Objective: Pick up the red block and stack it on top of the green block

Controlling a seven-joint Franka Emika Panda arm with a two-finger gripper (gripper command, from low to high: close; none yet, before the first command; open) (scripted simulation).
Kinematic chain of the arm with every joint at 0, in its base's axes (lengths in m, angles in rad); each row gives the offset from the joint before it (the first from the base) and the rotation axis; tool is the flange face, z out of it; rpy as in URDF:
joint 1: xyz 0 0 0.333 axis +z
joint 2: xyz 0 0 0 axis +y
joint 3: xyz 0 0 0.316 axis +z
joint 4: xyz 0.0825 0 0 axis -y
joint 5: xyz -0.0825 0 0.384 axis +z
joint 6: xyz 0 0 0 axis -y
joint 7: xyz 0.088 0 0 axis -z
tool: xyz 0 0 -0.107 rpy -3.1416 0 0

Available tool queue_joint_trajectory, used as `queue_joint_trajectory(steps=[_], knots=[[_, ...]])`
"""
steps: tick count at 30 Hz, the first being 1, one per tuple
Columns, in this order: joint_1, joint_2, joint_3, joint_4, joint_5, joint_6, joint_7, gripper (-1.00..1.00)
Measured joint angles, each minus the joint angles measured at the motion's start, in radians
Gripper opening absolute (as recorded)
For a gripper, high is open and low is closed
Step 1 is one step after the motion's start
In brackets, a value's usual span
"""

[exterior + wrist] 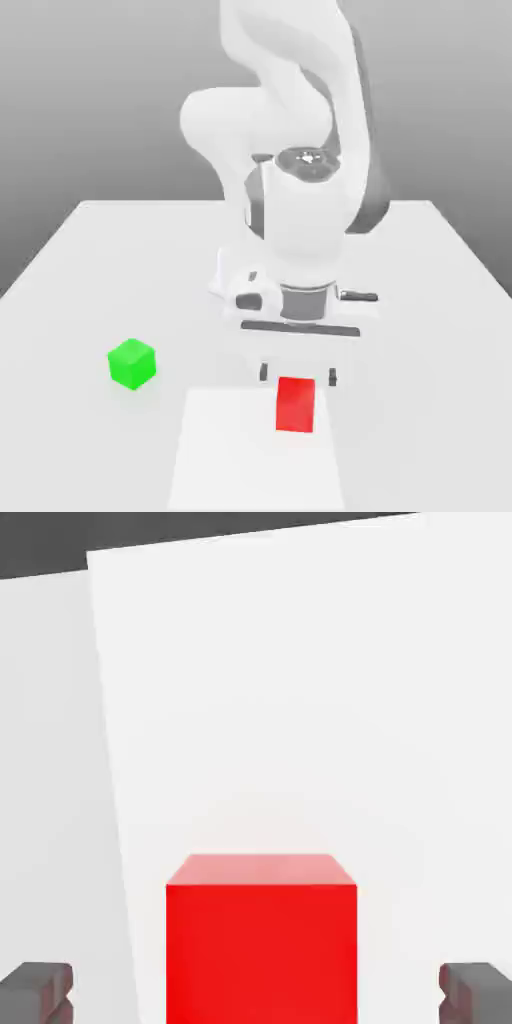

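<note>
The red block (295, 404) rests on a lighter white patch of the table near the front edge. My gripper (298, 376) hangs just above and behind it, open, with dark fingertips (265, 372) spread wider than the cube. In the hand view the red block (262, 942) sits centred between the two fingertips (38, 990), with a clear gap on each side of it, and the gripper (258, 992) is not touching it. The green block (132, 363) stands alone on the table toward the exterior view's left, well apart from the red one.
A pale rectangular patch (255, 450) lies flat under the red block and also appears in the hand view as a white patch (300, 712). The grey-white table (420, 300) stretches out on both sides. The arm's base rises at the back.
</note>
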Motion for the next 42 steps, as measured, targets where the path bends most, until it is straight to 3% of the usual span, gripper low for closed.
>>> queue_joint_trajectory(steps=[2,3,10,19,28,36,42], knots=[[0.028,0.059,-0.037,0.007,-0.034,0.05,0.024,0.0],[0.044,0.087,-0.055,0.01,-0.046,0.073,0.032,-1.0],[0.045,0.092,-0.058,0.011,-0.053,0.078,0.037,-1.0],[0.024,-0.145,-0.002,-0.025,0.078,-0.122,-0.054,-1.0],[-0.239,-0.288,-0.14,-0.09,-0.021,-0.202,0.203,-1.0],[-0.472,-0.409,-0.263,-0.15,-0.028,-0.26,0.393,-1.0],[-0.486,-0.262,-0.298,-0.154,0.009,-0.109,0.4,-1.0]])
